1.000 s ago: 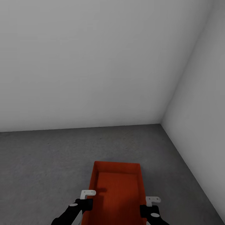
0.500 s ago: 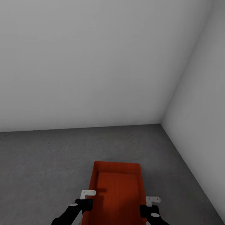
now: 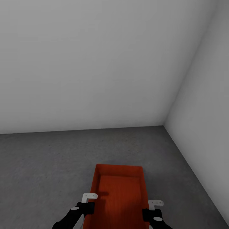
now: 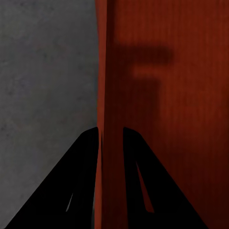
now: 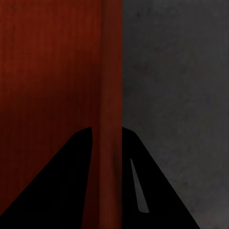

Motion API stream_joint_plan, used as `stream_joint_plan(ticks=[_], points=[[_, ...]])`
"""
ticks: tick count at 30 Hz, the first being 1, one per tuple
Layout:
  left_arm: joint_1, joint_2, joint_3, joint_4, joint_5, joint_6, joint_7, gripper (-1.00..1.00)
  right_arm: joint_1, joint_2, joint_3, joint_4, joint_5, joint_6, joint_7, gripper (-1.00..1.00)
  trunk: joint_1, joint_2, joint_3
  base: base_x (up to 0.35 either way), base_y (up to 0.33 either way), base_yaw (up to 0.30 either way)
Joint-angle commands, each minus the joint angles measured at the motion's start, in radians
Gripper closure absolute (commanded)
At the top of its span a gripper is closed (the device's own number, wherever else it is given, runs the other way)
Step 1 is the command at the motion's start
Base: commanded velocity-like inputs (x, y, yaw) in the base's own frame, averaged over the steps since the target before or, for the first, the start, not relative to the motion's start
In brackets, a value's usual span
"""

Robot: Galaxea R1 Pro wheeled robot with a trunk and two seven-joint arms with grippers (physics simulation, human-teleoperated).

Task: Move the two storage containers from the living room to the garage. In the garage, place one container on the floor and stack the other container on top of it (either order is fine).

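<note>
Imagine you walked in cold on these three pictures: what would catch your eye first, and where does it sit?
The orange-red bin stands out at once, low in the head view over the dark grey floor, near the corner of two bare pale walls. Next come the two black grippers: the left gripper straddles one long wall of the bin and the right gripper the opposite wall, each with a finger inside and a finger outside.

The scene is seen from high above by the head view, facing forward and down to a wall corner (image 3: 164, 126). The container (image 3: 119, 194) walls and the floor (image 3: 47, 165) are seen very near by both wrist views.
</note>
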Motion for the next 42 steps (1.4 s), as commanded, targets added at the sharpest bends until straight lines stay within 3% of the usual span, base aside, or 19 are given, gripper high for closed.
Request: stream_joint_plan(ticks=[1, 42], points=[[-0.001, 0.001, 0.018, -0.003, -0.015, 0.007, 0.015, 1.00, 0.000, -0.019, 0.004, 0.001, -0.002, -0.003, -0.012, 1.00, 0.000, 0.000, -0.001, 0.000, 0.000, 0.000], [-0.001, 0.003, 0.021, -0.003, -0.013, 0.002, 0.015, 1.00, 0.000, -0.019, 0.003, 0.001, -0.002, -0.002, -0.013, 1.00, 0.000, 0.000, -0.001, 0.000, 0.000, 0.000]])
